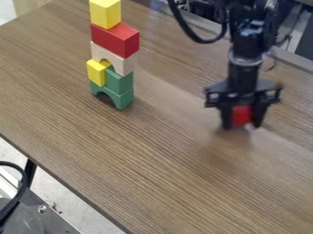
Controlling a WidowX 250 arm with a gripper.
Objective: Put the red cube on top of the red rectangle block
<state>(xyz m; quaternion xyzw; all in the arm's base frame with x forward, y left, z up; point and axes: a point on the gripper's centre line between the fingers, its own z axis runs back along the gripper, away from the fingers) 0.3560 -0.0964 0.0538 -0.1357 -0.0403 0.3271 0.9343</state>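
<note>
Camera view, looking down at a slant: a brown table with a fine wood grain (153, 173) crosses the frame from the upper left to the lower right. On the right, above the middle, a jointed black robot arm (245, 55) hangs down from the top edge, a thick black cable (194, 37) looping out to its left. At its lower end is a black two-finger gripper (241, 126), pointing down, its jaws drawn in on either side of a small red cube (243, 115) and gripping it. The cube sits between the fingers, partly hidden by them; whether it touches the table is hard to tell.

In the upper left, well apart from the gripper, stands an upright tower of painted blocks. From the top down: a yellow block (105, 13), cut off by the top edge; a red rectangular block (115, 40), lying flat; a pale cream arch (114, 57); then a yellow block (96, 72) at left beside a green block (119, 81) at right; and, at the base, a green arch (124, 98). In the lower left corner, a black cable (23, 189) curves beside pale floor (79, 205).
</note>
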